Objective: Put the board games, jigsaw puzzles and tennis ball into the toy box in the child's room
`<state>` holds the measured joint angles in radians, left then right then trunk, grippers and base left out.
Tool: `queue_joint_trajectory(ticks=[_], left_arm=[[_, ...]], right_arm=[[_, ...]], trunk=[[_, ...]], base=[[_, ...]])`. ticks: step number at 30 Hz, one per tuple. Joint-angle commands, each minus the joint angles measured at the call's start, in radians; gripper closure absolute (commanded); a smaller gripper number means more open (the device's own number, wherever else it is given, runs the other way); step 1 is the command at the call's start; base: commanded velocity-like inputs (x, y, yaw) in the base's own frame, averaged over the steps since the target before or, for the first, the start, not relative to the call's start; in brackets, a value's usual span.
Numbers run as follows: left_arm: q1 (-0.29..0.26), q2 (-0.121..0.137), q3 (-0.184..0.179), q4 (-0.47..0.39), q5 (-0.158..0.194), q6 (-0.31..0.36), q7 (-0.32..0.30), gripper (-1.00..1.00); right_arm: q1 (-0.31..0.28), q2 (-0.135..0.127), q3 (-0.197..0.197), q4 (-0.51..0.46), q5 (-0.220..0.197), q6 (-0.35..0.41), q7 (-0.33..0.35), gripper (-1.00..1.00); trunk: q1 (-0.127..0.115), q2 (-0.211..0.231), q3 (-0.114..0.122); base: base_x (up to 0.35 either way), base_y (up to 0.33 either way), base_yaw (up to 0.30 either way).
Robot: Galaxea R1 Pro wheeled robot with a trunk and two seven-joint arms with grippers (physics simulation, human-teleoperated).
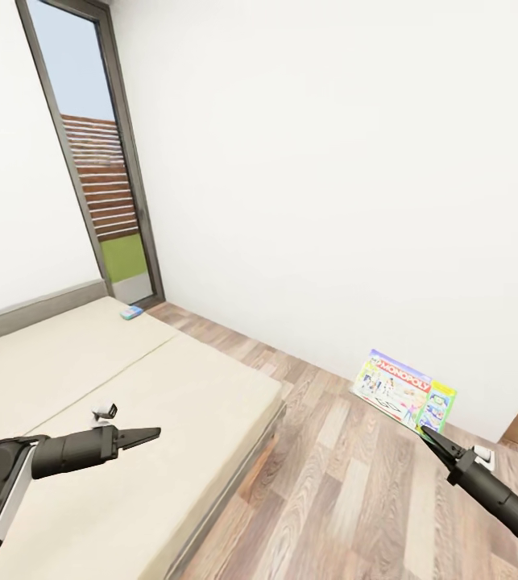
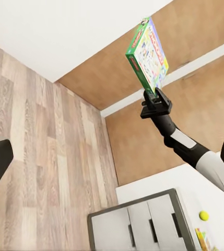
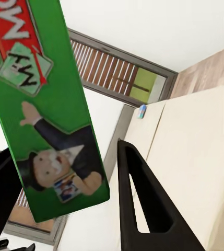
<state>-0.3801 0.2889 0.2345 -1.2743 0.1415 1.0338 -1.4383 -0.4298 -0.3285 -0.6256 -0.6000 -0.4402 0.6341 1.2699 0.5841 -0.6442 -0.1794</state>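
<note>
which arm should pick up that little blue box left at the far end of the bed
Left. Its tool hangs over the bed and holds nothing, on the same side as the blue box. The right tool is over the floor, gripping the Monopoly box.

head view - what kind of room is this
Most likely a bedroom: a low bed with a beige mattress, wood-plank floor, a tall glazed door, and a Monopoly box in the right gripper.

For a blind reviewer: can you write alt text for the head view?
The right pincer holds up a Monopoly box above the wood floor near a white wall. At left, the left pincer hangs over a beige bed.
</note>
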Motion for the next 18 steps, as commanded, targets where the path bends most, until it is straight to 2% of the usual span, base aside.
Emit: queue_joint_trajectory(ticks=[1,18], left_arm=[[0.000,0.000,0.000,0.000,0.001,0.010,-0.002,-1.00],[0.000,0.000,0.000,0.000,0.001,0.010,-0.002,-1.00]], right_arm=[[-0.001,0.000,-0.002,0.000,-0.003,0.009,0.002,1.00],[-0.001,0.000,-0.002,0.003,-0.003,0.009,0.002,1.00]], trunk=[[-0.004,0.006,0.003],[-0.069,0.125,0.074]], base=[[0.000,0.000,-0.241],[0.000,0.000,-0.240]])
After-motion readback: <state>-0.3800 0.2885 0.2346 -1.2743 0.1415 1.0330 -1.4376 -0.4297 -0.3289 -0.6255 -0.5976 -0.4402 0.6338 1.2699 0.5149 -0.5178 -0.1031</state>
